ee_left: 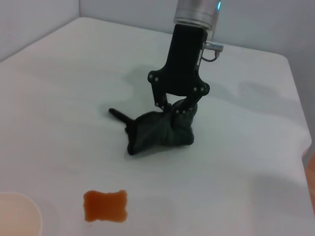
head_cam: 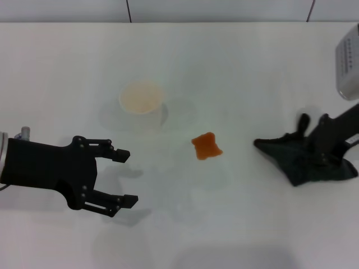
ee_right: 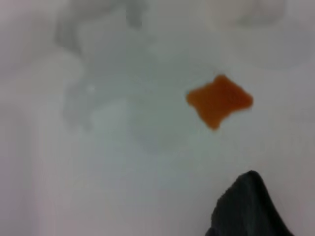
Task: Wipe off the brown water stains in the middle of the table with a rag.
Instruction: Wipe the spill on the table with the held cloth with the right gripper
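The white surface [head_cam: 235, 67] is wide and plain, and the wiping is not yet done: the stain in its middle is whole, with no smear around it. What looks done is the taking of the cloth. What is left, I judge, is to bring the cloth over the blotch and rub it away.

The left tool [head_cam: 124, 176] hovers low over the near left part of the surface, its fingers spread wide and holding nothing. It seems idle.

The right tool [ee_left: 176, 108] stands on the opposite side, its fingers pressed together on the rag [head_cam: 305, 159]. The rag is dark green, almost black, crumpled in a heap directly under this tool and touching the surface, with one thin tail pointing away toward the back.

A white paper cup [head_cam: 141, 97] stands beyond the left tool.

The brown water stains [head_cam: 206, 146] are one small orange-brown blotch with lobed edges, between the two tools, somewhat nearer the left one and apart from the rag.
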Motion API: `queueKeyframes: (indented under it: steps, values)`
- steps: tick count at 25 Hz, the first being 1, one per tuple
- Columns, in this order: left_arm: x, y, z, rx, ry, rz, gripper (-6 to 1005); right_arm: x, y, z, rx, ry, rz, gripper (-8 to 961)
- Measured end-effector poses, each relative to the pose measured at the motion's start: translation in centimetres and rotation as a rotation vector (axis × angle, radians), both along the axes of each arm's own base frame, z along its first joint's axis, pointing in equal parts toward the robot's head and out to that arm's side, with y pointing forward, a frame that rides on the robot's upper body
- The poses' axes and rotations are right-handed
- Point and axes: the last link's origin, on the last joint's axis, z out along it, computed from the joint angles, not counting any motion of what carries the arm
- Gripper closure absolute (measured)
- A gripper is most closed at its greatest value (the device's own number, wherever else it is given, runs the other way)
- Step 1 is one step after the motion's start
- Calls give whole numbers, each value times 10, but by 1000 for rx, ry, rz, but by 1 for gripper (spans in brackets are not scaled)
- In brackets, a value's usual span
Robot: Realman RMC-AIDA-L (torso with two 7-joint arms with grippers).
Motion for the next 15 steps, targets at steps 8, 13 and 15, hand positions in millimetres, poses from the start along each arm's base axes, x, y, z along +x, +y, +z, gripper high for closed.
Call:
queueKeyframes:
  steps: [8,13,15]
  values:
    - [0,0,0,-1,-3,-1,108,-40,18,-33,16,6,104,858]
    - [0,-1,0,-1,-4,0,108,-65,32,-61,15,-10,173,857]
    - [-1,-2,0,-1,-4,3,108,-73,38,-68,30,-4,187,857]
